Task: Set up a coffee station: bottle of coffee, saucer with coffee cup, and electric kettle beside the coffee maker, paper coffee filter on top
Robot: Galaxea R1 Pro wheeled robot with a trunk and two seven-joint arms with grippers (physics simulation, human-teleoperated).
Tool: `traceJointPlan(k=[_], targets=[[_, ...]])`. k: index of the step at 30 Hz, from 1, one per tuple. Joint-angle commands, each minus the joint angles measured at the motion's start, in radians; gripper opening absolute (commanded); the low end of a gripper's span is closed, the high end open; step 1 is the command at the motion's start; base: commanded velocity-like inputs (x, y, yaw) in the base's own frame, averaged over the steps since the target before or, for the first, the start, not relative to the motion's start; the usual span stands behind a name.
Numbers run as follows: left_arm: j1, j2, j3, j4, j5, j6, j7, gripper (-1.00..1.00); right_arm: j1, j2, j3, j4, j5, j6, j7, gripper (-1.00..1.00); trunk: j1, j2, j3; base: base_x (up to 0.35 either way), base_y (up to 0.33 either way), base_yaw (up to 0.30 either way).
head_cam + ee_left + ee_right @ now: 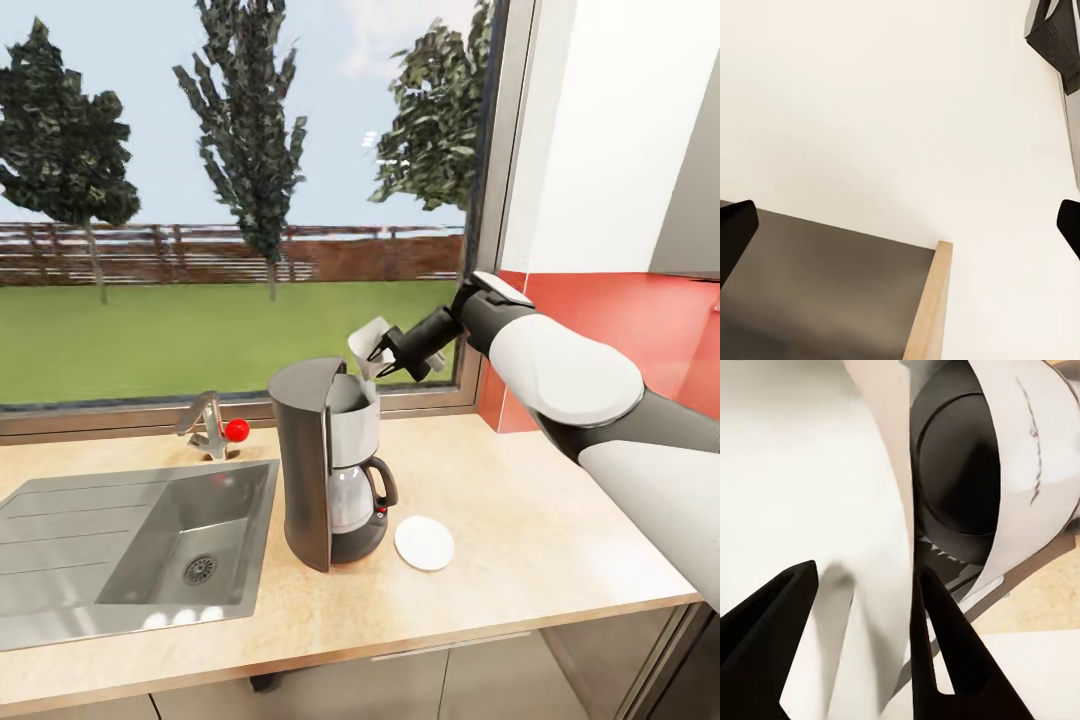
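The coffee maker (325, 460) stands upright on the kitchen countertop (530, 500), just right of the sink. A white paper coffee filter (368, 345) hangs a little above its top, to the back right, with my right gripper (388, 352) shut on it. In the right wrist view the filter (870, 607) lies between the black fingers (941, 652), and the machine's dark round basket opening (956, 472) lies beyond. The saucer (424, 543) lies flat, close to the machine's right side, with nothing on it. My left gripper (900, 229) is open, facing a pale surface. The bottle of coffee, coffee cup and electric kettle are out of view.
A steel sink (150, 540) with a faucet and red knob (236, 429) is set into the counter's left part. A large window runs behind the counter. A red backsplash (620, 320) and white wall close the right side. A dark panel with a wooden edge (930, 300) shows in the left wrist view.
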Motion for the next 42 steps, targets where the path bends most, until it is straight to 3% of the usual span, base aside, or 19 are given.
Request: traceJointPlan(k=[1, 42], targets=[[0.0, 0.0, 0.006, 0.002, 0.002, -0.005, 0.001, 1.0, 0.002, 0.001, 0.015, -0.002, 0.015, 0.022, -0.012, -1.0, 0.0, 0.0, 0.0, 0.006, 0.005, 0.0], [0.0, 0.001, 0.007, 0.002, 0.002, -0.005, 0.001, 1.0, 0.002, 0.001, 0.015, -0.002, 0.013, 0.022, -0.012, -1.0, 0.0, 0.0, 0.0, 0.005, 0.045, 0.0]])
